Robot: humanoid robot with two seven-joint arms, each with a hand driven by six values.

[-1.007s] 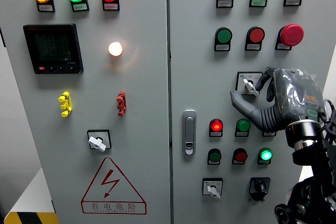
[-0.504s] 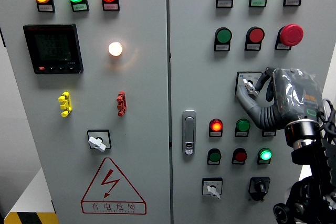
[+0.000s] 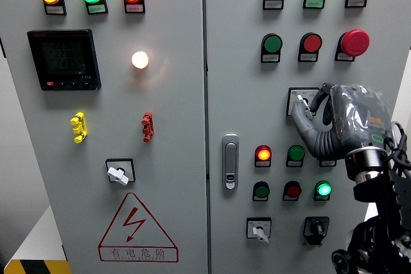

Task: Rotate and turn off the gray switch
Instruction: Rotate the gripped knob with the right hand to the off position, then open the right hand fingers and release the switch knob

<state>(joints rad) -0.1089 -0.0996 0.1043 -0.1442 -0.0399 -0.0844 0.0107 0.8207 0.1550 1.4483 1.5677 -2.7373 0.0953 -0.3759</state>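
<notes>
The gray switch (image 3: 303, 102) is sitting on the right door of the control cabinet (image 3: 244, 81), near the middle of that door's width and about halfway up, below the row with the green button, the red button and the red mushroom button (image 3: 355, 42). Its pale lever is showing between the fingers, with its long axis running on a slant from upper left to lower right. The right hand (image 3: 334, 123), wrapped in clear film, is reaching in from the lower right and pinching the gray switch, its thumb (image 3: 300, 120) pressing from the left and its curled fingers closing over the right side. Just below it, a red lamp (image 3: 263, 153) is glowing.
</notes>
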